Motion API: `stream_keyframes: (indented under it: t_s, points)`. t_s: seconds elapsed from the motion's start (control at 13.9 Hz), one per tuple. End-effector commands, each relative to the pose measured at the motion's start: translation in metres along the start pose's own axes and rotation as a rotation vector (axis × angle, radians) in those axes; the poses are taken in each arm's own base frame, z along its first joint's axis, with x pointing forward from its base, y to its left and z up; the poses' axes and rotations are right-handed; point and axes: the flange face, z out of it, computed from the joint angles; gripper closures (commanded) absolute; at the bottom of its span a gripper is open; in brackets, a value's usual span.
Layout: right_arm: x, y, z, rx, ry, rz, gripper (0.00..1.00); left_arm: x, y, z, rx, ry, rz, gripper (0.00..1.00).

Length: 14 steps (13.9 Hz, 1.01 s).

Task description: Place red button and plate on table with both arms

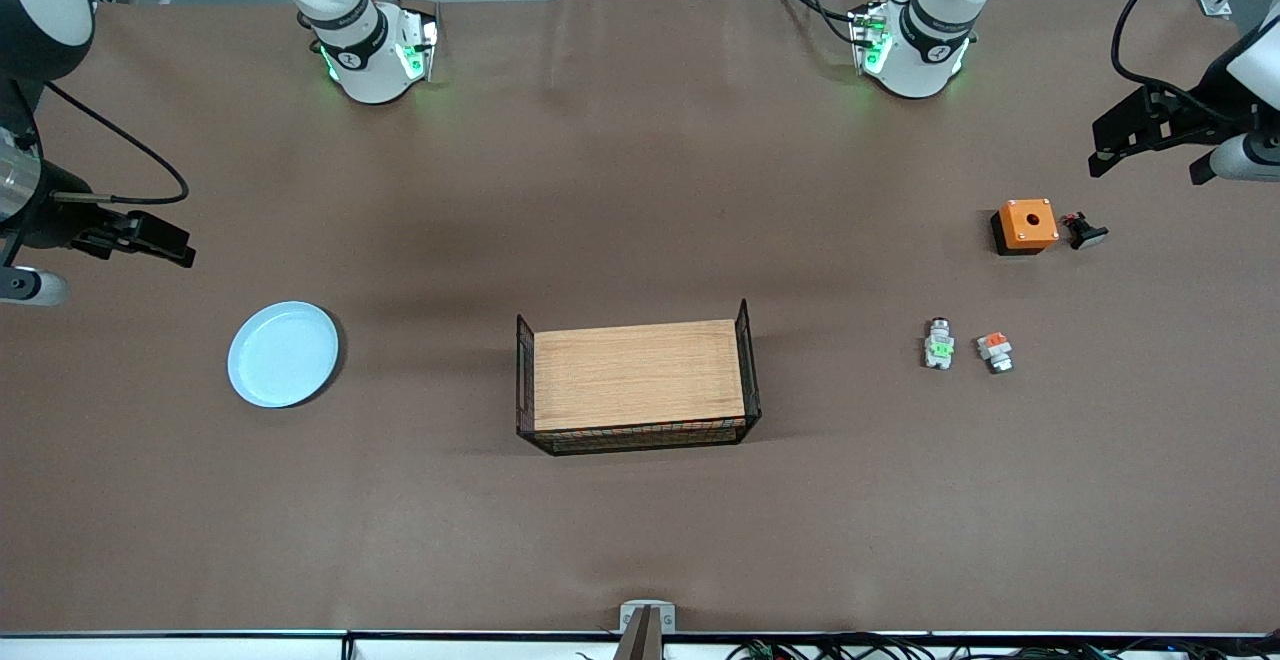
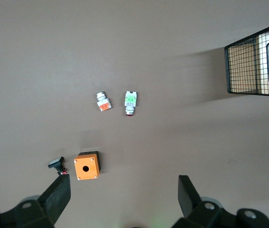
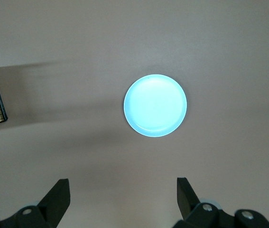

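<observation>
Altogether: one plate (image 1: 283,354), one button (image 1: 938,343), one orange-patched twin (image 1: 995,351), one orange box (image 1: 1026,226). Left gripper (image 2: 125,195) and right gripper (image 3: 123,197) hang empty, fingers apart.

Both arms running off the front view's side edges, wire-ended board (image 2: 267,59) being cropped in the left wrist view, small black part (image 1: 1084,232) staying too tiny to identify

We are seeing even, bright overhead light casting soft shadows beside the wire basket (image 1: 634,387), mild glare whitening the plate (image 3: 155,105) below the right gripper (image 3: 122,197).
</observation>
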Motion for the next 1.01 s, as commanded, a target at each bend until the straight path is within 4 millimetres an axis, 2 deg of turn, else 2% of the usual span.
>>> stream_keyframes:
  t_s: [0.0, 0.36, 0.65, 0.86, 0.94]
  points:
    - [-0.017, 0.000, -0.015, -0.012, 0.037, 0.010, 0.01, -0.004, 0.002, -0.002, 0.002, 0.011, -0.001, 0.00]
    - [-0.041, 0.006, -0.063, -0.045, 0.124, -0.004, 0.01, -0.004, 0.001, -0.001, 0.002, 0.009, -0.002, 0.00]
    - [-0.046, 0.006, -0.079, -0.050, 0.136, -0.007, 0.01, -0.004, 0.003, 0.000, 0.002, 0.006, 0.001, 0.00]
    - [-0.042, 0.011, -0.099, -0.053, 0.188, 0.003, 0.01, -0.004, 0.002, 0.000, 0.002, 0.006, -0.001, 0.00]
    - [-0.040, 0.012, -0.098, -0.054, 0.193, 0.007, 0.01, -0.004, 0.001, 0.000, 0.002, 0.006, -0.002, 0.00]
